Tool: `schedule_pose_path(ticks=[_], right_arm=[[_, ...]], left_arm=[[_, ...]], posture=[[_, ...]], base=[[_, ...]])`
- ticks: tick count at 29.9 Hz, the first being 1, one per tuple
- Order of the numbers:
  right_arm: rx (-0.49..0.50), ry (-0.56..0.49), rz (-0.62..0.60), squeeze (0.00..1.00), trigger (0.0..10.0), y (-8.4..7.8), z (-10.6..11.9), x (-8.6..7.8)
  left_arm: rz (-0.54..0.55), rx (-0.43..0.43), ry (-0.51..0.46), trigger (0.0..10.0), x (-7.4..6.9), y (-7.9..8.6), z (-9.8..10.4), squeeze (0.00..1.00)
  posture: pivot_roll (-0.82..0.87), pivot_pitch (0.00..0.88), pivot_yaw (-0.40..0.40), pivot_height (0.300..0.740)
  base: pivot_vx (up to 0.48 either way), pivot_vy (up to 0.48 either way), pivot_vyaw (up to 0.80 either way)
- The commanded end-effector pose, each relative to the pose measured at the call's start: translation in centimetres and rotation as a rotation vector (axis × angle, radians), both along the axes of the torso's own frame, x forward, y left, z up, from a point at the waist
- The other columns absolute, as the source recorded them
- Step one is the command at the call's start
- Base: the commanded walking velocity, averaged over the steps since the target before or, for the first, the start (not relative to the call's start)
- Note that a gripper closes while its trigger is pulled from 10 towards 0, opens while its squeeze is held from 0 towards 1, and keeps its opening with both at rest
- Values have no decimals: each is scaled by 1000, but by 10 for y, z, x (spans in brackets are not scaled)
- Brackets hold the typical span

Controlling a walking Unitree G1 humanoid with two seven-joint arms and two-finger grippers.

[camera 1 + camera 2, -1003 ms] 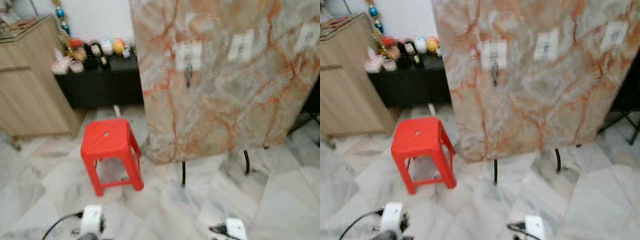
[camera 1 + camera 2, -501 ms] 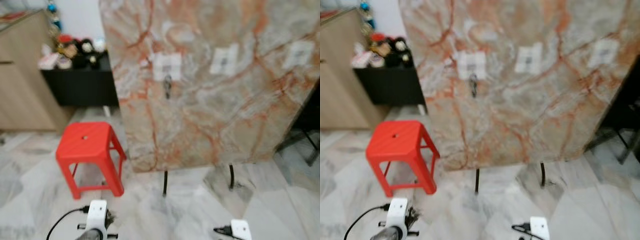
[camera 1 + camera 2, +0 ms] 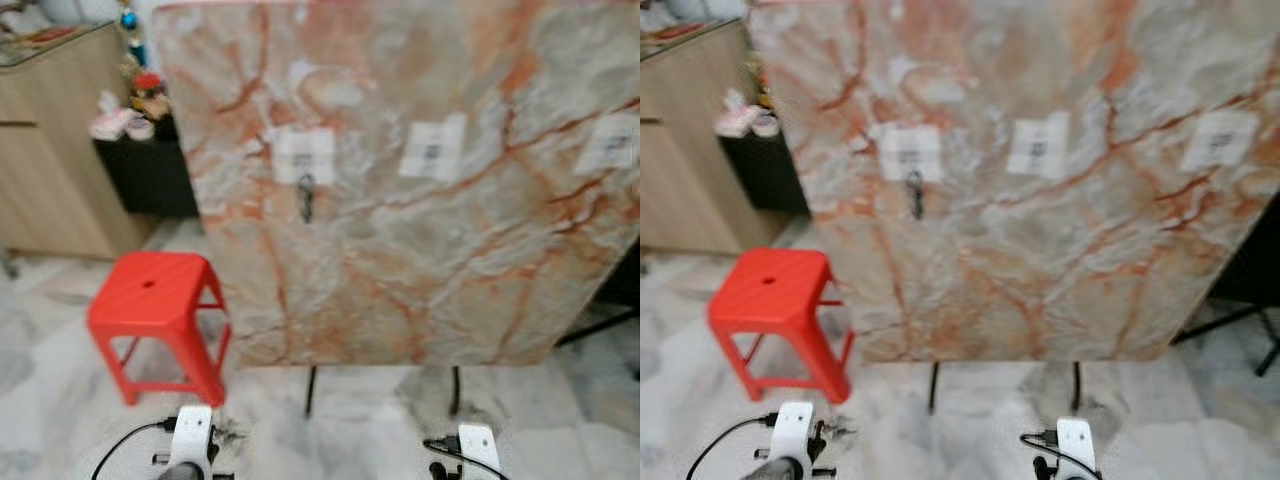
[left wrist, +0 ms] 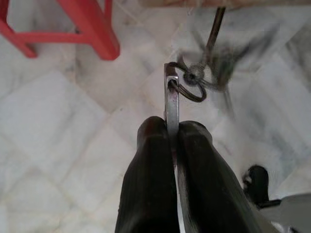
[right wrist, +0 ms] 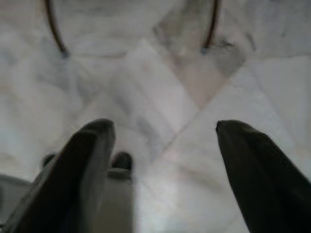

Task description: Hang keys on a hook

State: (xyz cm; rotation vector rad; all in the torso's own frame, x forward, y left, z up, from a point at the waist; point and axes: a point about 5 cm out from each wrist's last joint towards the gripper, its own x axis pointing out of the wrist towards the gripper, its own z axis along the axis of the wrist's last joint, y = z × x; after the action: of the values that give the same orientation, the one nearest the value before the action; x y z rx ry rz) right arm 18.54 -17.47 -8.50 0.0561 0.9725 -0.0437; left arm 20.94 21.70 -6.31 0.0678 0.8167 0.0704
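A key [image 4: 171,104] with its ring [image 4: 190,85] is clamped between the closed fingers of the left gripper [image 4: 171,133], held low above the marble floor [image 4: 73,136]. The right gripper [image 5: 163,133] is held open, empty. A marble board [image 3: 400,180] is seen ahead, a hook [image 3: 306,196] under its leftmost label [image 3: 304,155]. A red stool [image 3: 155,310] stands left of the board
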Motion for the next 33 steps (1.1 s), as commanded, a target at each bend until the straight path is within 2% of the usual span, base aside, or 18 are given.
schedule_pose_path(ticks=[1, 3, 10, 20, 25, 33], right_arm=[[5, 10, -15, 0, 10000, -1, 0, -1], [10, 15, -22, 0, 10000, -1, 0, 0], [6, 33, -9, 0, 10000, 0, -4, -9], [14, 35, -6, 0, 10000, 1, -7, -15], [-3, 36, 23, 0, 10000, 0, -6, -14], [12, 36, 0, 0, 10000, 0, -6, -13]], left_arm=[[-13, 14, 12, 10000, -3, 2, -1, 0], [-14, 15, 14, 10000, -4, 2, -2, 0], [-27, 21, 18, 10000, -5, 3, -2, 0], [-25, 25, 22, 10000, -6, 5, -2, 0], [-29, 25, 40, 10000, -7, 0, -4, 0], [-31, 31, 52, 10000, -2, -5, -4, 0]], posture=[[33, 0, 9, 723], [33, 0, 14, 723], [36, 0, 23, 723], [38, 0, 28, 723], [33, 0, 29, 723], [40, 0, 35, 723]], base=[[0, -428, 0], [0, -429, 0], [0, -430, -704], [0, -429, 0], [0, -430, 0], [0, -431, 653]])
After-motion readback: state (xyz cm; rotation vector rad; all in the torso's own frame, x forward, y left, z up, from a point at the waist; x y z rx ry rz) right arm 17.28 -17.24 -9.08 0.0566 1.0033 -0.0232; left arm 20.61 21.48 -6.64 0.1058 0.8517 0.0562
